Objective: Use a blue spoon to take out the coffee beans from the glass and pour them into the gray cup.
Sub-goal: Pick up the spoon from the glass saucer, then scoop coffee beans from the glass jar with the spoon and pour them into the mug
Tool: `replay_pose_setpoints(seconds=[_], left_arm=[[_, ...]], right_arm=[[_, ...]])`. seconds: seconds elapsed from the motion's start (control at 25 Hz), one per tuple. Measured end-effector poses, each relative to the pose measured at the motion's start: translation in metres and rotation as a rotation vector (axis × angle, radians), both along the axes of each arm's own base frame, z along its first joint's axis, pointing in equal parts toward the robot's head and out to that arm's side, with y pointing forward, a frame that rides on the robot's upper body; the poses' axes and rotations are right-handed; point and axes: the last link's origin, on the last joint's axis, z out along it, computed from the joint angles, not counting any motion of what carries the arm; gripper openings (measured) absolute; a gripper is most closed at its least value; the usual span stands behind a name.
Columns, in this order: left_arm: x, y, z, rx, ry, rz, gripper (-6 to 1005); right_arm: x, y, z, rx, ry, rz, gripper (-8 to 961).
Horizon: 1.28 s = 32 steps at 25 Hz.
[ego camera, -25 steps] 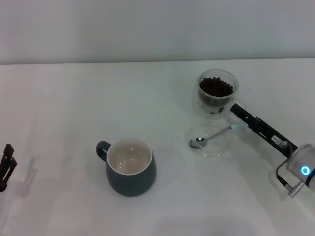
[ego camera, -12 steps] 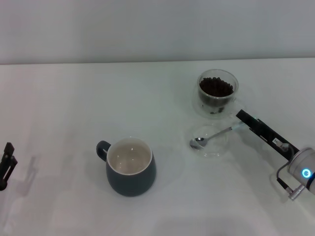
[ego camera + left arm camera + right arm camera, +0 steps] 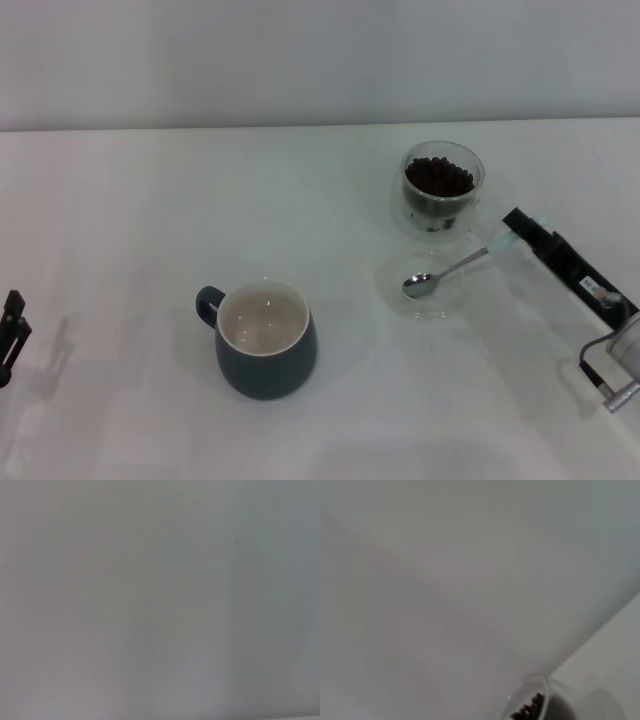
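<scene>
right pincer (image 3: 510,237): clamped on the blue spoon (image 3: 447,270) by its pale handle, bowl over a clear dish (image 3: 424,288)
glass (image 3: 441,189): just behind, coffee beans (image 3: 438,177) inside
gray cup (image 3: 265,338): well apart, mid-bench
left pincer (image 3: 10,338): bench edge, empty, can't tell if it's open or shut

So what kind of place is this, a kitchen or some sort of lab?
Probably a lab test bench, not a kitchen: a bare white table against a plain wall, with only a gray cup, a glass of coffee beans and a blue spoon held by the right gripper.
</scene>
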Motion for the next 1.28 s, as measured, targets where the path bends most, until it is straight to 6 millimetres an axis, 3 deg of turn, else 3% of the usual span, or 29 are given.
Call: replay_pose_setpoints(seconds=[0.32, 0.56, 0.84, 1.28], left_arm=[[0.002, 0.003, 0.0, 0.001, 0.0, -0.009, 817], [0.003, 0.004, 0.0, 0.001, -0.001, -0.011, 816], [0.003, 0.004, 0.0, 0.008, -0.024, -0.005, 816], [0.004, 0.005, 0.0, 0.011, -0.03, -0.003, 817]], right_arm=[[-0.019, 0.01, 0.04, 0.164, -0.001, 0.207, 145], [-0.05, 0.045, 0.077, 0.253, -0.173, 0.455, 148], [-0.073, 0.084, 0.082, 0.245, -0.463, 0.578, 152], [-0.06, 0.105, 0.075, 0.166, -0.7, 0.501, 157]])
